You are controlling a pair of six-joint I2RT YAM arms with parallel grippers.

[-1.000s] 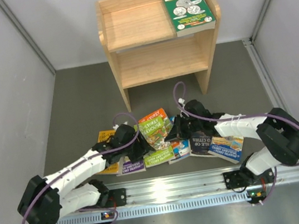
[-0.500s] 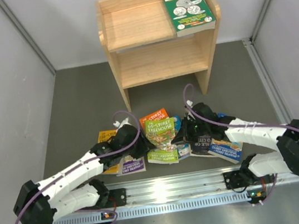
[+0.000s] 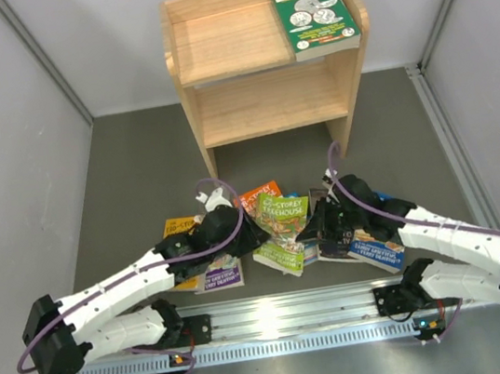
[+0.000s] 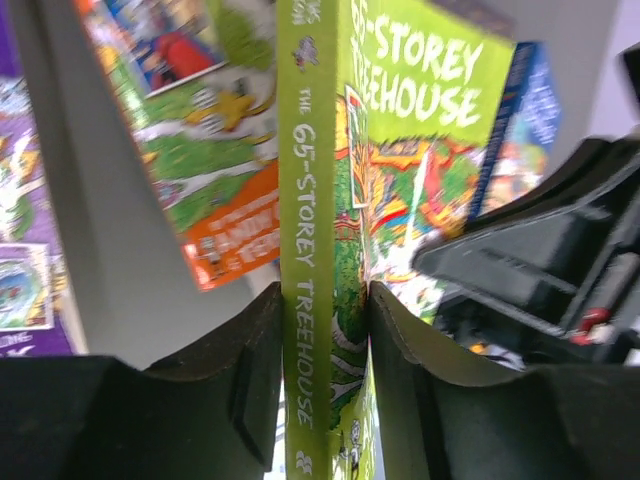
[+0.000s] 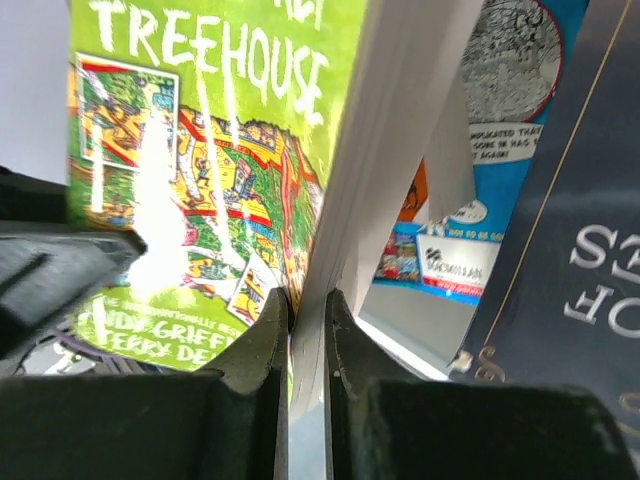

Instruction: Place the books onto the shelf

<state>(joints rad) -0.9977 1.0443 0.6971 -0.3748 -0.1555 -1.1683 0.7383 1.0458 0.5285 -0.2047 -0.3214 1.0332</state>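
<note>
Top view, shelf: the light wooden two-tier shelf (image 3: 265, 100) stands at the far middle of the grey table (image 3: 134, 167).
Top view, shelved book: a green coin-cover book (image 3: 315, 15) lies flat at the right end of the top tier.
Top view, lifted book: the 65-Storey Treehouse book (image 3: 283, 229) is tilted and raised between both grippers, over the near row of books.
Top view, near row: a yellow book (image 3: 176, 228) at the left, a purple book (image 3: 218, 277), an orange book (image 3: 256, 193), a dark book (image 3: 339, 245) and a blue book (image 3: 378, 249) at the right, all flat on the table.
Left wrist view, left gripper (image 4: 325, 380): clamped on the 65-Storey Treehouse book's spine, one finger on each side.
Left wrist view, surroundings: the right gripper (image 4: 540, 270) is at the book's right edge.
Right wrist view, right gripper: fingers almost together, pinching the book's open edge. I cannot tell whether they hold the cover alone or pages too.
Right wrist view, background: the blue and dark books lie to the right.
</note>
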